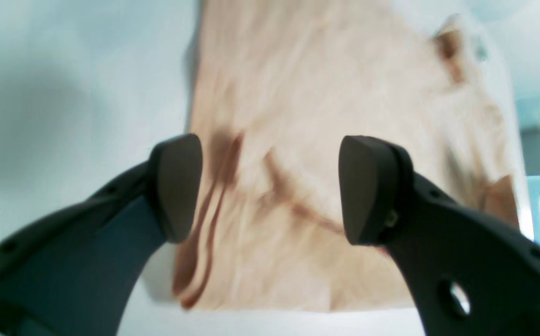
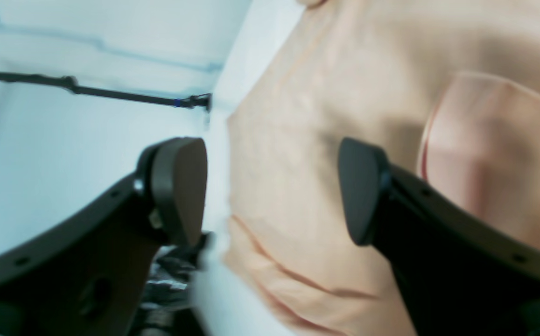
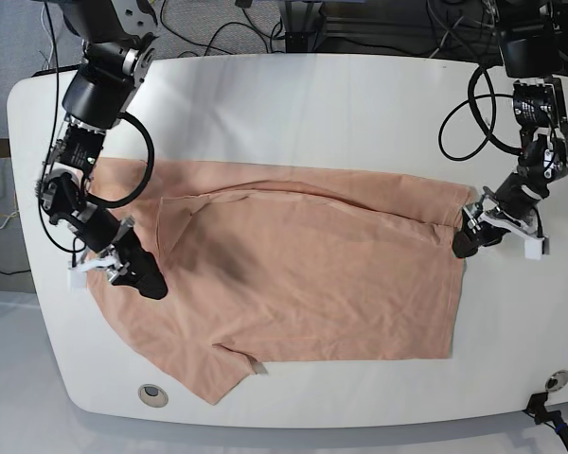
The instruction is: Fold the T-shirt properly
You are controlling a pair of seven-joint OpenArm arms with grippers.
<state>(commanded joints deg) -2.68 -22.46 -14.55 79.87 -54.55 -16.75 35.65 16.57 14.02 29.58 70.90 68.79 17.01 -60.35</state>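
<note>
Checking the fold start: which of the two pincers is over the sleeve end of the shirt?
The right pincer, on the base view's left, over the T-shirt by its sleeves. The left pincer sits at the straight hem edge opposite.

White table [image 3: 293, 104] with rounded corners. The T-shirt [image 3: 303, 274] lies spread flat directly on it, one sleeve near the front edge.

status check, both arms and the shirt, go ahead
Left end effector open at the shirt's edge. Right end effector open, low over the opposite end. T-shirt spread on the white table, top edge partly folded. Nothing in the way.
</note>
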